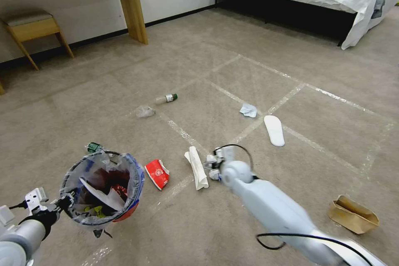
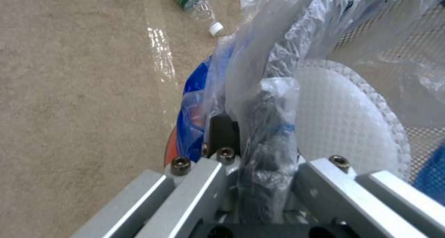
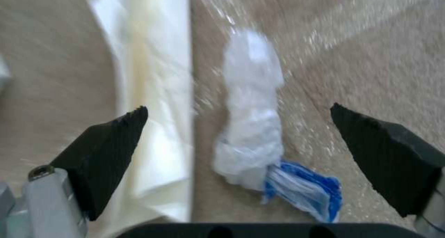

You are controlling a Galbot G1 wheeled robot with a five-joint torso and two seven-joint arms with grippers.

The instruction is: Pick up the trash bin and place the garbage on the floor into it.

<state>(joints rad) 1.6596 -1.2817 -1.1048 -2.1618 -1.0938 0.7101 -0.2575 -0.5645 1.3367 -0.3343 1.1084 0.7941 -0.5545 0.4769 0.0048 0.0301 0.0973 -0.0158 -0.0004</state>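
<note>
We note the left gripper clamped on the rim of the trash bin at 8 o'clock; the bin's bag hides one finger. Label writing is unreadable. The bin holds red and white litter. The right gripper, jaws spread wide and empty, hangs over a knotted plastic wad beside a white paper roll.
</note>
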